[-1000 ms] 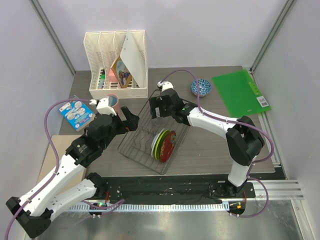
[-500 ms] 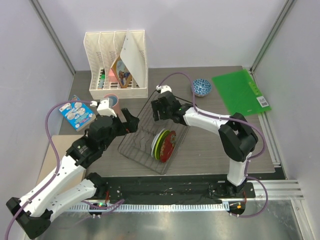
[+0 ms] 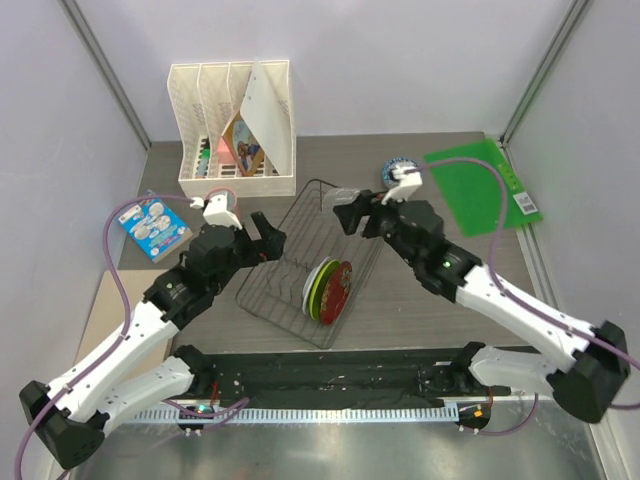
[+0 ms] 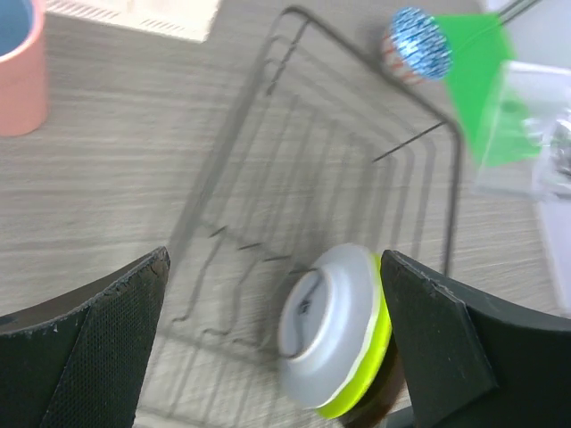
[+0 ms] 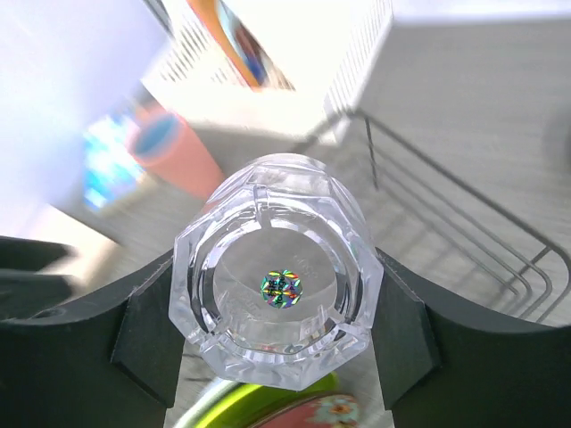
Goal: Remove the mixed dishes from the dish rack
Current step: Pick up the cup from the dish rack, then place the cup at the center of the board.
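left tool: jaws wide, empty | right tool: clamped on clear glass tumbler

Between our left gripper's spread jaws lie bare dish rack wires, free to enter. The white plate stands upright nearer the right jaw, and the pink cup sits outside the left jaw. The glass tumbler fills our right gripper's jaws.

The clear faceted glass tumbler has a rainbow-sheen spot at its base; the rectangular wire dish rack is black. The round white plate has a lime-green plate behind it, the round red plate a flowered pattern. The pink plastic cup looks blue inside, the small round bowl is speckled blue and white (dots, as far as the blur allows), and the flat plastic folder is bright green.
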